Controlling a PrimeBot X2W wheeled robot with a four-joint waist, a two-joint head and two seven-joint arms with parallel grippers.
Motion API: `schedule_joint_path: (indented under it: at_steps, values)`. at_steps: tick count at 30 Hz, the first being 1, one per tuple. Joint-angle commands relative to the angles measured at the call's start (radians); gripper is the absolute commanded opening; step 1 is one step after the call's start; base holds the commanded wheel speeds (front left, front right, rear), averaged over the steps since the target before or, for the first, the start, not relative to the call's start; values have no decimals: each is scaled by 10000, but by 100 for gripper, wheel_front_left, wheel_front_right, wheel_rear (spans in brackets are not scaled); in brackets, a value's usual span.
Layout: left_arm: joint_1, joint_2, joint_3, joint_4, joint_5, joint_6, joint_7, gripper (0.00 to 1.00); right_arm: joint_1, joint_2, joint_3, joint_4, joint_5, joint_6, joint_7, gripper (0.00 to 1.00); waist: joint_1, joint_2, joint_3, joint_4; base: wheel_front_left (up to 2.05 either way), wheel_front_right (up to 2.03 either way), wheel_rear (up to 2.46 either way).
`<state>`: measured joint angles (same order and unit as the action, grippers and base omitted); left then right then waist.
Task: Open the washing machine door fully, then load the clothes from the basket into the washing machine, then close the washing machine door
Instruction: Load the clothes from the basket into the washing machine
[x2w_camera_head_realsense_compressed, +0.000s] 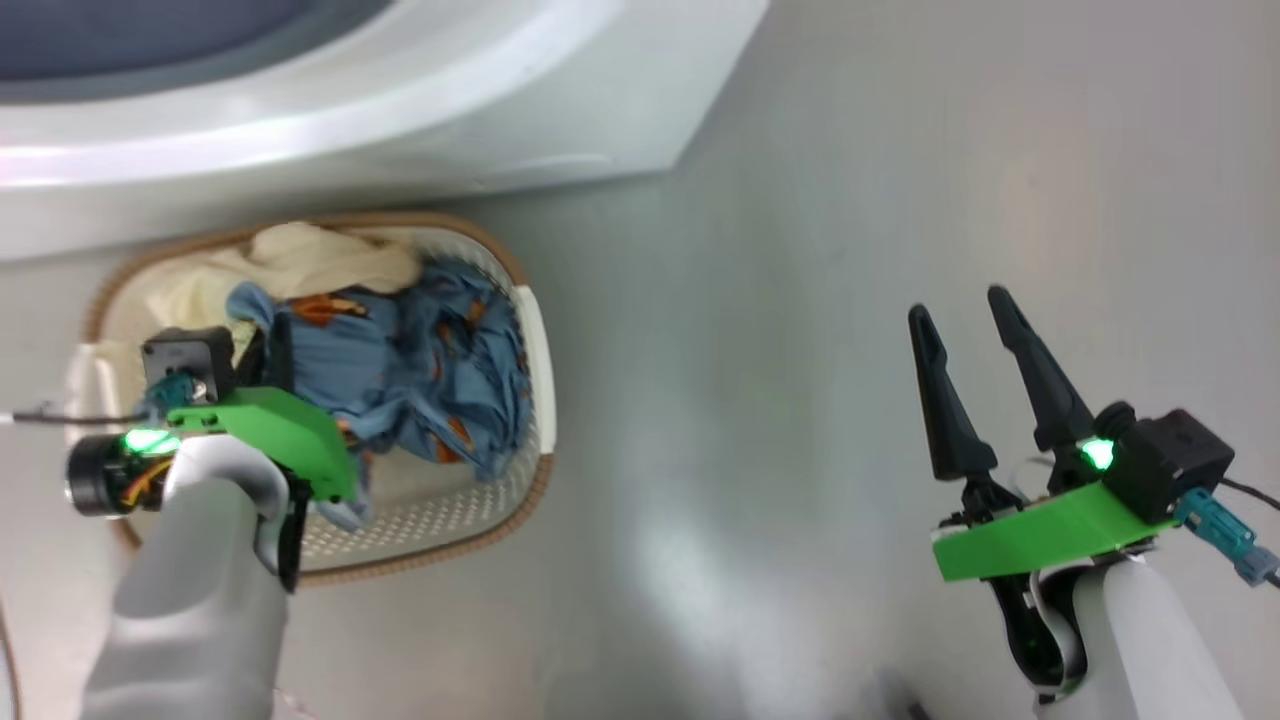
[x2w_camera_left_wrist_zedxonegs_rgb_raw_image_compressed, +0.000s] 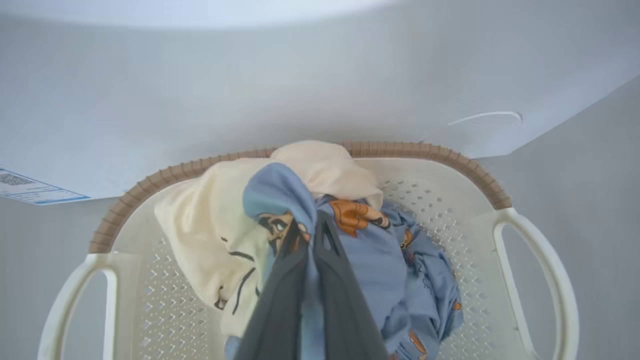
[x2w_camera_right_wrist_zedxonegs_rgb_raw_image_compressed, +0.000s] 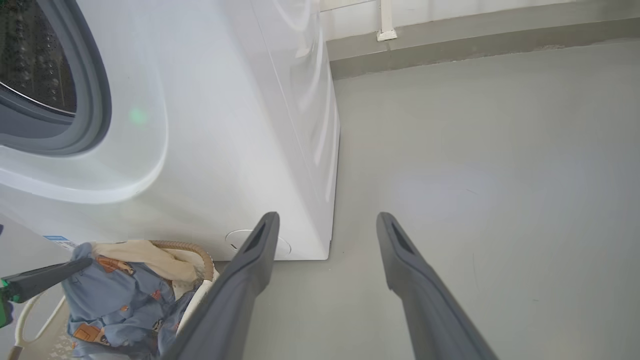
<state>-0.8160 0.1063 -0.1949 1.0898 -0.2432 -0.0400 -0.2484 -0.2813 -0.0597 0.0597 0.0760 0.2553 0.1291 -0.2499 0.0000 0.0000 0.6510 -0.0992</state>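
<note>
The cream-white basket (x2w_camera_head_realsense_compressed: 537, 352) sits on the floor right in front of the white washing machine (x2w_camera_head_realsense_compressed: 400, 110). It holds blue printed clothes (x2w_camera_head_realsense_compressed: 440, 360) and a cream cloth (x2w_camera_head_realsense_compressed: 320, 255). My left gripper (x2w_camera_left_wrist_zedxonegs_rgb_raw_image_compressed: 318, 226) reaches down into the basket, shut on a fold of the blue garment (x2w_camera_left_wrist_zedxonegs_rgb_raw_image_compressed: 280, 192), which bunches up above the fingertips. In the head view the left gripper (x2w_camera_head_realsense_compressed: 278, 358) is over the basket's left half. My right gripper (x2w_camera_head_realsense_compressed: 958, 306) hangs open over bare floor to the right, holding nothing. The washing machine door is out of view; the steel drum (x2w_camera_right_wrist_zedxonegs_rgb_raw_image_compressed: 35, 55) shows open.
A grey-blue gasket (x2w_camera_right_wrist_zedxonegs_rgb_raw_image_compressed: 95, 100) rings the drum mouth. A round flap (x2w_camera_right_wrist_zedxonegs_rgb_raw_image_compressed: 235, 239) sits low on the machine's front, just behind the basket rim (x2w_camera_right_wrist_zedxonegs_rgb_raw_image_compressed: 192, 248). Grey floor (x2w_camera_right_wrist_zedxonegs_rgb_raw_image_compressed: 475, 150) stretches to the right up to a wall skirting (x2w_camera_right_wrist_zedxonegs_rgb_raw_image_compressed: 450, 45). A blue label (x2w_camera_left_wrist_zedxonegs_rgb_raw_image_compressed: 30, 189) is on the machine.
</note>
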Motion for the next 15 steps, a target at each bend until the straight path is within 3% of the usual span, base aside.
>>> schedule_joint_path:
  at_steps: [1, 15]
  values:
    - [428, 272, 315, -499, -120, -45, -123, 0, 403, -36, 199, -183, -29, 16, -118, 100, 0, 0, -855, 564, 0, 0, 0]
    - [3542, -87, 1231, -5512, 3, -26, -132, 0, 1029, -301, 68, -126, -76, 16, -118, 100, 0, 0, -3083, 1101, 0, 0, 0]
